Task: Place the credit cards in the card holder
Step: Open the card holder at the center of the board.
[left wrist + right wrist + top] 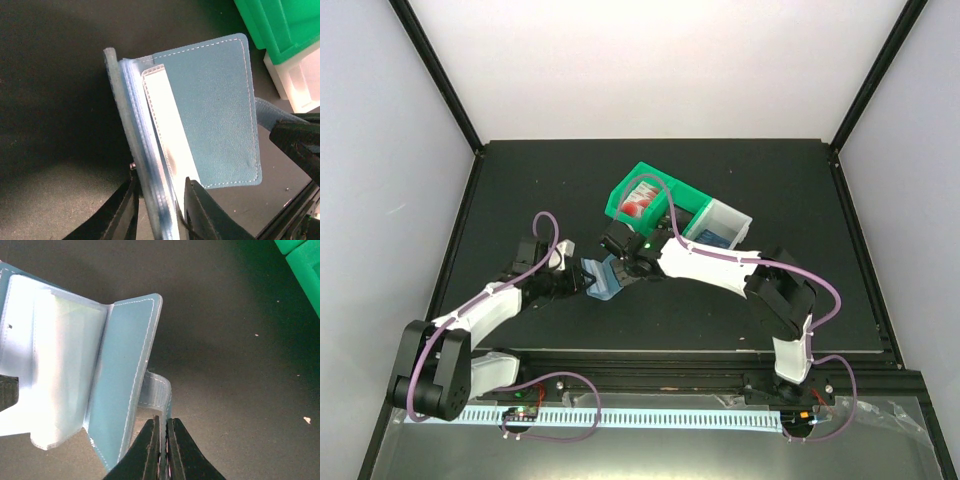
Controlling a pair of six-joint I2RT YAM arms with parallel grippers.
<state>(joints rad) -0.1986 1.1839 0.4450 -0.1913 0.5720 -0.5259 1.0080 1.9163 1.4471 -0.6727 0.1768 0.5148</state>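
The teal-blue card holder [603,277] lies open between my two grippers on the black table. My left gripper [572,282] is closing on the stack of clear sleeves and one cover at its left side [150,200]. My right gripper [623,262] is shut on the card holder's closing tab [159,400], pulling the other cover [125,375] open. Clear sleeves [55,365] show inside. Red-and-white credit cards [638,203] lie in the green bin [625,190]. Blue cards [713,239] lie in the white bin [732,215].
The green and white bins stand side by side just behind the right gripper; both also show at the top right of the left wrist view [280,25]. Black frame posts and white walls enclose the table [790,290].
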